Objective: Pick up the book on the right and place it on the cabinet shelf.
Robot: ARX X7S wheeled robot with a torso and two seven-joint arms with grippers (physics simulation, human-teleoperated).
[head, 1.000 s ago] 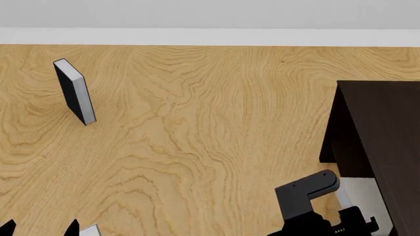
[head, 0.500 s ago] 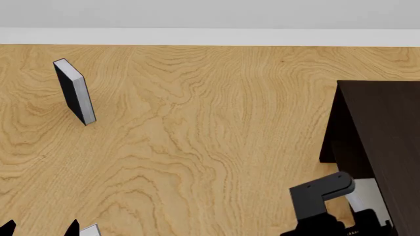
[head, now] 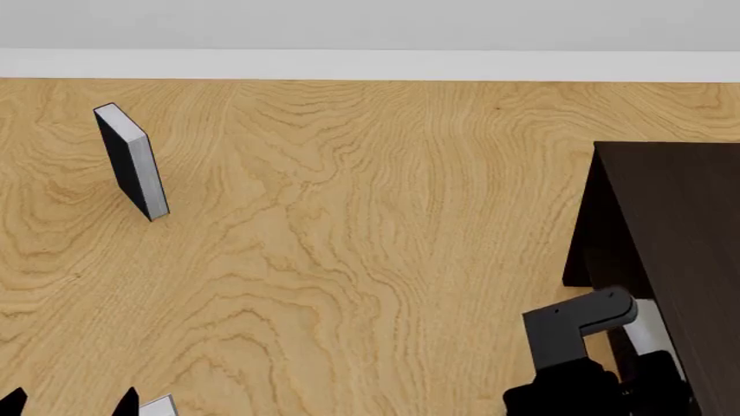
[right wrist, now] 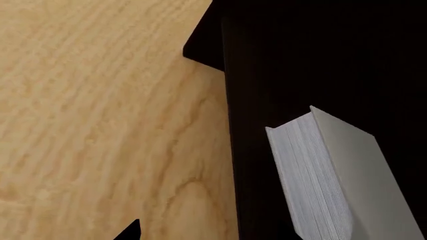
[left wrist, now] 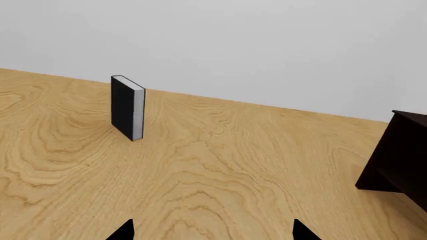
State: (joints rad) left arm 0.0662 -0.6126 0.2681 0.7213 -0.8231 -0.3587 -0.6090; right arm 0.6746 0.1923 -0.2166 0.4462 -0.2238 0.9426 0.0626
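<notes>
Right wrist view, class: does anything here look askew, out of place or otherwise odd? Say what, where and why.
The grey book sits askew in the dark cabinet, its white page edges slanting rather than standing square. It is resting flat on a shelf. The right gripper is not gripping it. Nothing looks spilled or damaged.

Light grey book with white page edges, lying flat in the big dark brown cabinet, its shelf hidden in the dark
</notes>
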